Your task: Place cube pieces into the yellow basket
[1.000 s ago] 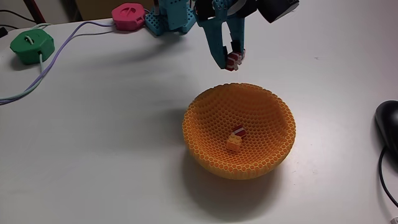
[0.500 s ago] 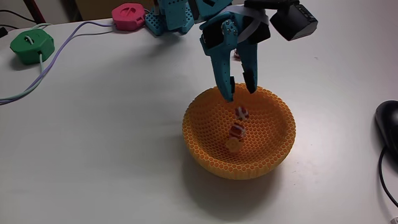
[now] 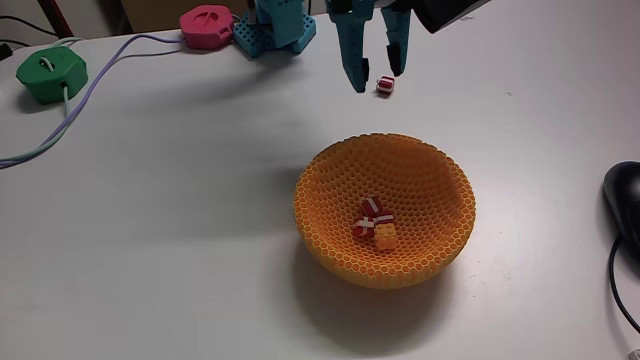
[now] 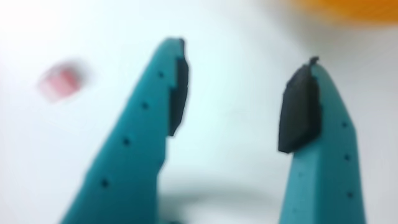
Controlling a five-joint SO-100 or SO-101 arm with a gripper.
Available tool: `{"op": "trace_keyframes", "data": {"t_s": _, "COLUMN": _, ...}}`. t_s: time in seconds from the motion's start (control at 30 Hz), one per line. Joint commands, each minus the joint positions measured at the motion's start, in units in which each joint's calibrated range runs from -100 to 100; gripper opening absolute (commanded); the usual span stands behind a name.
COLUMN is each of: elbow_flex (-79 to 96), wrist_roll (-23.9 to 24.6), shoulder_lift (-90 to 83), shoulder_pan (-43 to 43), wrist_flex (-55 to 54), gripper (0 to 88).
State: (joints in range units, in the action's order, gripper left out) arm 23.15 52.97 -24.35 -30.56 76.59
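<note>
The teal claw (image 3: 380, 78) hung above the white counter (image 3: 180, 230) with its two fingers spread wide apart and nothing between them; in the wrist view the claw (image 4: 245, 102) showed a broad gap of bare counter between its black pads (image 4: 300, 112), which touched nothing. In the fixed view a red-and-white cube (image 3: 384, 86) lay on the counter just beside the fingertips, slightly to the right of the gap and apart from them, as far as could be told. In the wrist view a blurred red cube (image 4: 60, 81) sat well to the left of the left finger. The yellow basket (image 3: 330, 170) stood on the counter below the claw in the fixed view, nearer the camera and well apart from the fingers; a blurred orange strip of its rim (image 4: 336, 9) crossed the top right of the wrist view, beyond the right finger. Inside the basket, on its floor, lay four cubes close together: three red-and-white ones (image 3: 374, 210) and an orange one (image 3: 384, 235). Left of the claw in the fixed view a pink puck (image 3: 206, 25) sat near the arm's blue base (image 3: 272, 30), and a green puck (image 3: 50, 74) with its cable (image 3: 70, 125) lay farther left. A black mouse (image 3: 624, 200) rested far to the right.
</note>
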Motion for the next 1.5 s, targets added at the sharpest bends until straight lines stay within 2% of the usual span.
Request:
{"op": "trace_keyframes", "data": {"t_s": 0.0, "elbow_flex": 14.5, "wrist_roll": 7.1, "shoulder_lift": -12.2, "shoulder_pan": -10.4, "wrist_flex": -1.2, "gripper": 24.7}}
{"op": "trace_keyframes", "data": {"t_s": 0.23, "elbow_flex": 27.1, "wrist_roll": 12.1, "shoulder_lift": -15.9, "shoulder_pan": -21.6, "wrist_flex": -5.7, "gripper": 25.4}}
{"op": "trace_keyframes", "data": {"t_s": 0.4, "elbow_flex": 34.5, "wrist_roll": 15.2, "shoulder_lift": -14.8, "shoulder_pan": -27.0, "wrist_flex": -16.6, "gripper": 25.4}}
{"op": "trace_keyframes", "data": {"t_s": 0.47, "elbow_flex": 37.1, "wrist_roll": 14.6, "shoulder_lift": -14.1, "shoulder_pan": -27.2, "wrist_flex": -20.5, "gripper": 25.4}}
{"op": "trace_keyframes", "data": {"t_s": 0.6, "elbow_flex": 39.4, "wrist_roll": 10.3, "shoulder_lift": -12.5, "shoulder_pan": -24.0, "wrist_flex": -25.0, "gripper": 25.8}}
{"op": "trace_keyframes", "data": {"t_s": 0.73, "elbow_flex": 42.6, "wrist_roll": 8.8, "shoulder_lift": -11.9, "shoulder_pan": -22.5, "wrist_flex": -29.9, "gripper": 25.8}}
{"op": "trace_keyframes", "data": {"t_s": 1.1, "elbow_flex": 50.8, "wrist_roll": 7.1, "shoulder_lift": -11.3, "shoulder_pan": -22.1, "wrist_flex": -43.8, "gripper": 24.9}}
{"op": "trace_keyframes", "data": {"t_s": 1.2, "elbow_flex": 50.9, "wrist_roll": 7.3, "shoulder_lift": -10.5, "shoulder_pan": -22.2, "wrist_flex": -44.5, "gripper": 23.6}}
{"op": "trace_keyframes", "data": {"t_s": 1.3, "elbow_flex": 50.1, "wrist_roll": 6.8, "shoulder_lift": -9.8, "shoulder_pan": -21.7, "wrist_flex": -44.1, "gripper": 18.7}}
{"op": "trace_keyframes", "data": {"t_s": 1.4, "elbow_flex": 50.1, "wrist_roll": 5.9, "shoulder_lift": -9.7, "shoulder_pan": -20.8, "wrist_flex": -44.4, "gripper": 4.6}}
{"op": "trace_keyframes", "data": {"t_s": 1.47, "elbow_flex": 50.1, "wrist_roll": 5.6, "shoulder_lift": -9.7, "shoulder_pan": -20.4, "wrist_flex": -44.0, "gripper": 3.3}}
